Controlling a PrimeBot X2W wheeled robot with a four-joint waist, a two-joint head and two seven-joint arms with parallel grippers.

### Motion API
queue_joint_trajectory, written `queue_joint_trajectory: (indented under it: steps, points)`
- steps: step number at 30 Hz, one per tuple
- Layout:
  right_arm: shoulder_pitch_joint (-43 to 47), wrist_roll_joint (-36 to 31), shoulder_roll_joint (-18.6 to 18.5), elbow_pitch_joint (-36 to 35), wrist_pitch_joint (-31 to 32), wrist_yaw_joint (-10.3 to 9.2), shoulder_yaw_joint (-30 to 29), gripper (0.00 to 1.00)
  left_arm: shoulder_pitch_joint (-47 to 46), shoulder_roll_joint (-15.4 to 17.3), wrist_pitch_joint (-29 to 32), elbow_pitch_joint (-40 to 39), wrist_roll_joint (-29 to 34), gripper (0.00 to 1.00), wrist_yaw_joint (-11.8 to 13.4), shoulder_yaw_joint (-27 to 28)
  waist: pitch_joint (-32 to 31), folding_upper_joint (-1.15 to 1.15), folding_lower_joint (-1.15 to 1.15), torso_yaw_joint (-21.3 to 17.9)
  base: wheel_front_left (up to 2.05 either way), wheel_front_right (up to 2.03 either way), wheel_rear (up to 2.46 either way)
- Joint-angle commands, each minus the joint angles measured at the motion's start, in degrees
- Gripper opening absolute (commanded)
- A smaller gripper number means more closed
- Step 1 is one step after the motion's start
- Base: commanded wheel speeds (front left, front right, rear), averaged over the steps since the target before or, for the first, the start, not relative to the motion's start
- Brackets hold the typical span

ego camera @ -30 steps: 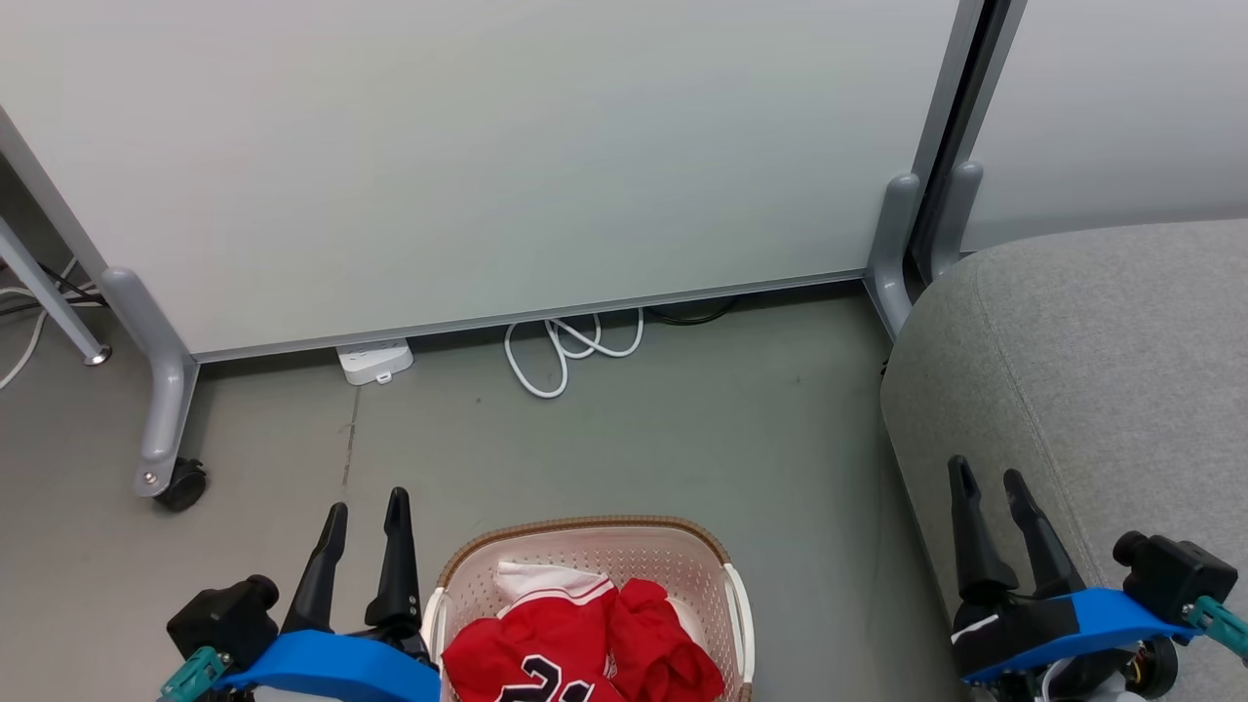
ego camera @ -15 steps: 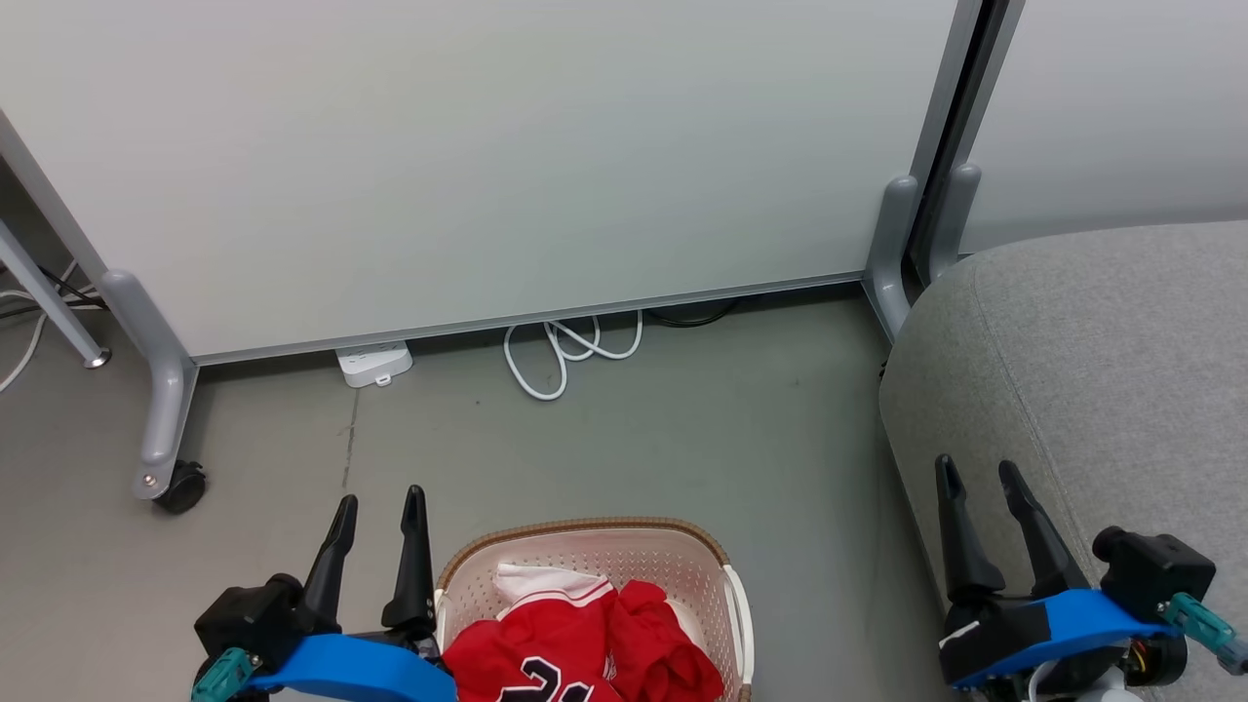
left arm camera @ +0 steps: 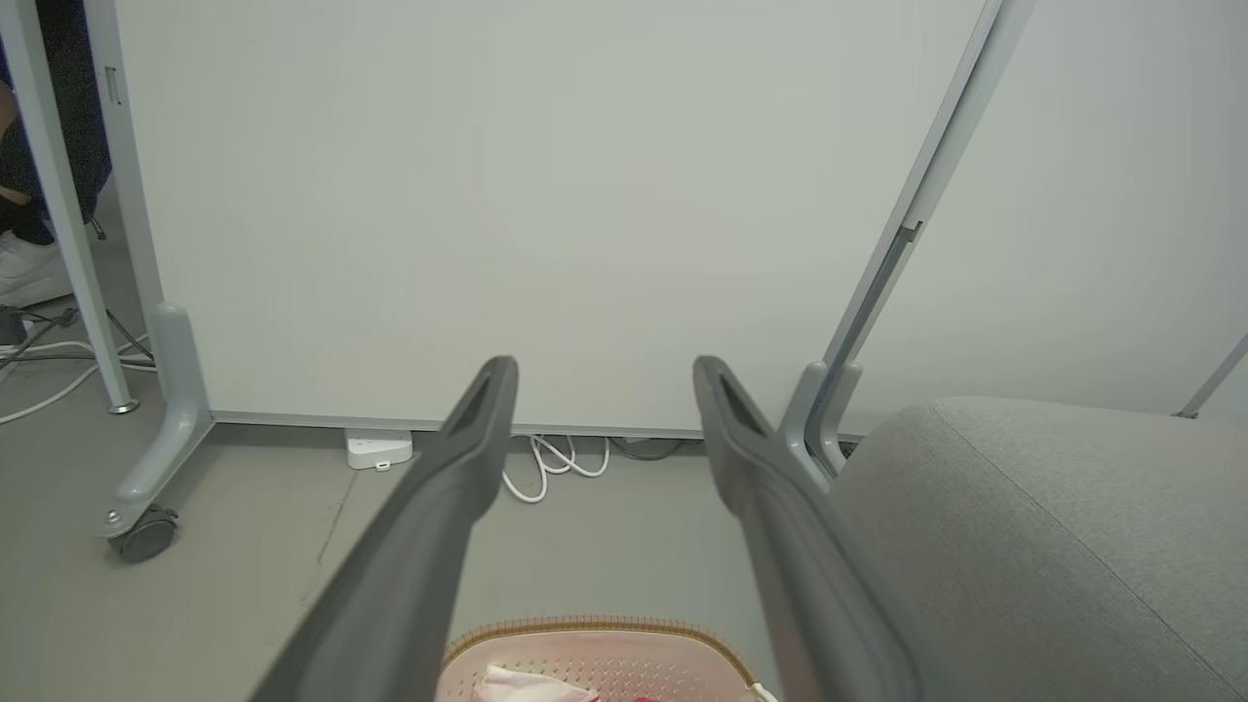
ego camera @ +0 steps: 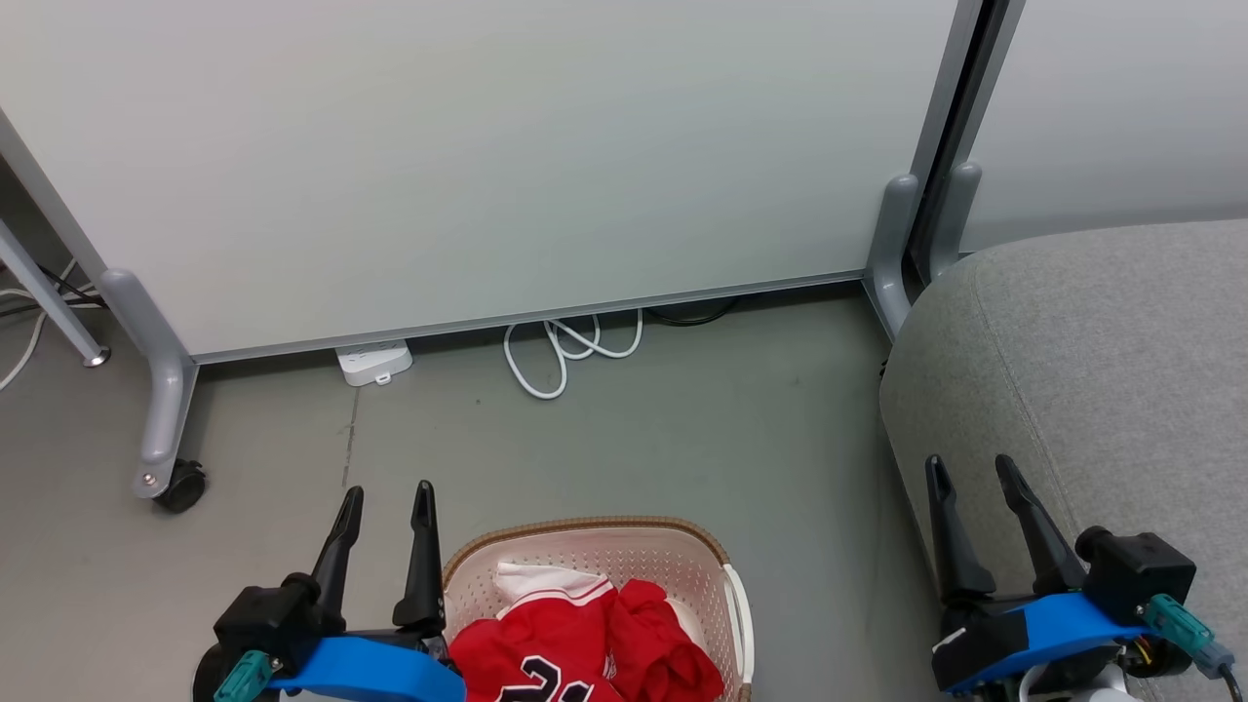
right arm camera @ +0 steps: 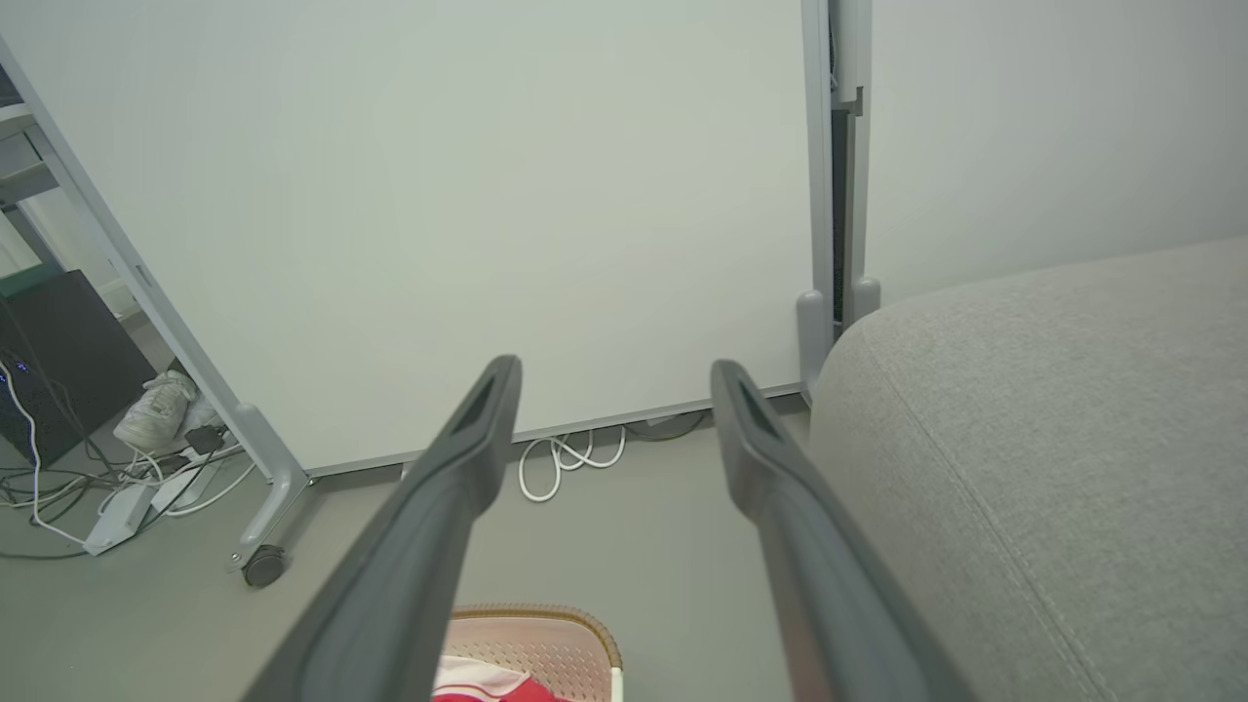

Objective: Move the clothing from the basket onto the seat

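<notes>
Dark fingers of the left gripper (ego camera: 388, 487) and right gripper (ego camera: 967, 461) stand spread wide, holding nothing.

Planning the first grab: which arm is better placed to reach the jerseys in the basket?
Likely left. The left tool, open, sits beside the basket of clothing; the right tool is over by the seat.

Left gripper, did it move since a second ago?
Yes. The left gripper has slid a little rightward in the head view, closer to the basket, which stayed put.
</notes>
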Motion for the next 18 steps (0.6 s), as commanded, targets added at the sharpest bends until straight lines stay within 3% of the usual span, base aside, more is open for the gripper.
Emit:
queue_joint_trajectory:
  steps: [1, 18]
  points:
    - [0.21, -1.26, -0.27, -0.50, -0.49, 0.00, 0.09, 1.00, -0.84, 0.38, -0.47, -0.49, 1.07, 1.00, 0.29, -0.12, 0.00, 0.00, 0.00, -0.02, 0.00, 0.00, 0.00]
    - [0.11, -8.01, -0.31, -0.89, -1.68, -0.01, 0.16, 1.00, -0.82, 0.43, -2.23, -0.93, 6.07, 1.00, 1.36, -1.31, 0.17, 0.00, 0.00, -0.23, 0.00, 0.00, 0.00]
